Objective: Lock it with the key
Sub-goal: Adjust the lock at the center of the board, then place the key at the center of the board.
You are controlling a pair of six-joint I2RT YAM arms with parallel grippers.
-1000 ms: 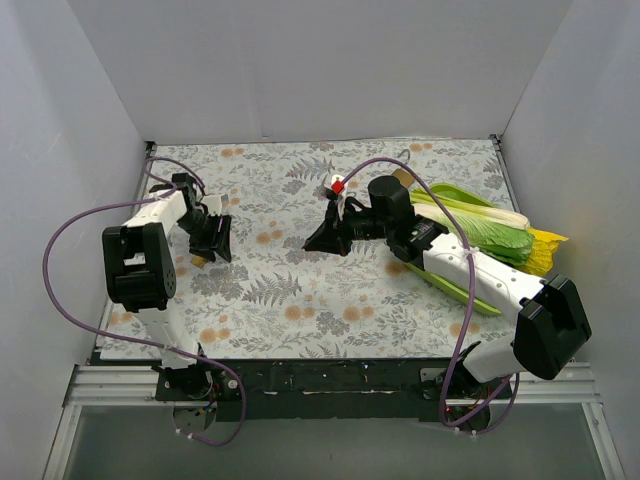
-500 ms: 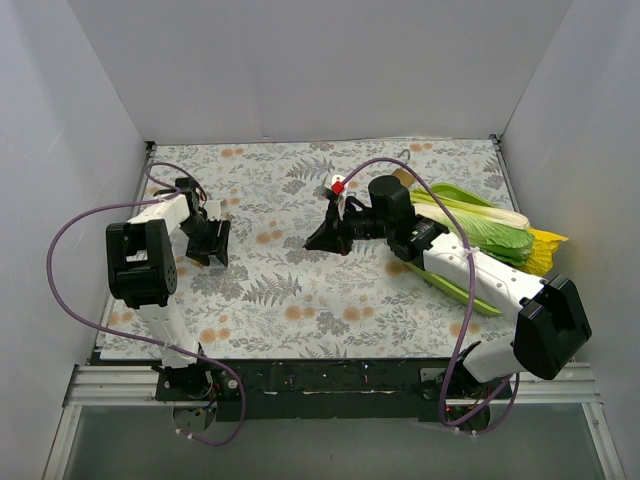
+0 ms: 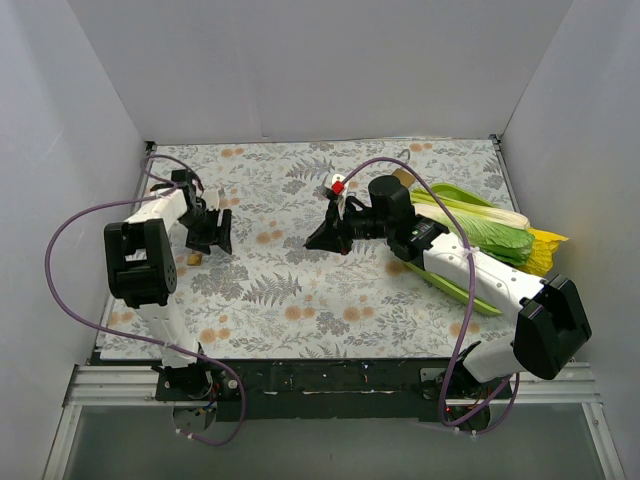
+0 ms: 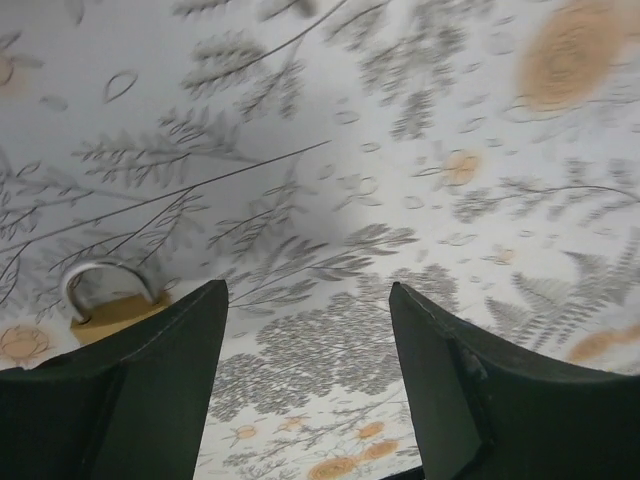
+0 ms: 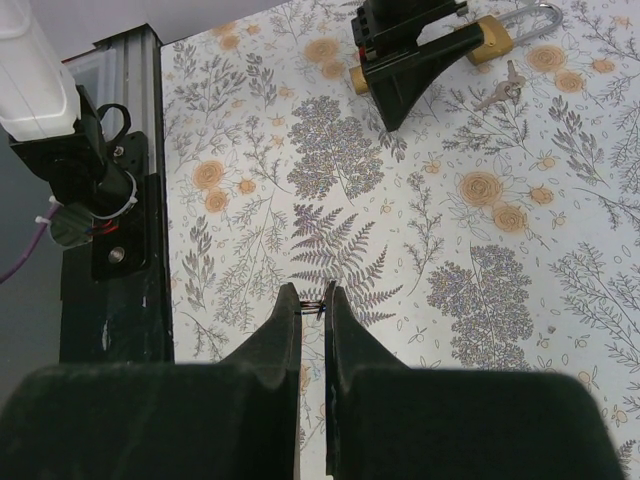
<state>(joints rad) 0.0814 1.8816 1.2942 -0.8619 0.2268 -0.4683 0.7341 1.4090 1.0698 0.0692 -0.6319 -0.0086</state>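
Note:
A brass padlock lies on the floral cloth at the left. In the right wrist view its body and steel shackle show behind my left gripper. In the left wrist view the padlock is at the left edge, partly hidden by a finger. My left gripper is open and empty, hovering just beside the padlock. A small bunch of keys lies on the cloth near the padlock. My right gripper is at the middle of the table, shut on a thin metal key ring; the key itself is hidden.
A green leafy cabbage and a yellow item lie at the right under my right arm. White walls close in three sides. The left arm's base and metal rail show in the right wrist view.
My left gripper has shifted slightly back and to the right above the padlock, staying open. The right arm has not moved.

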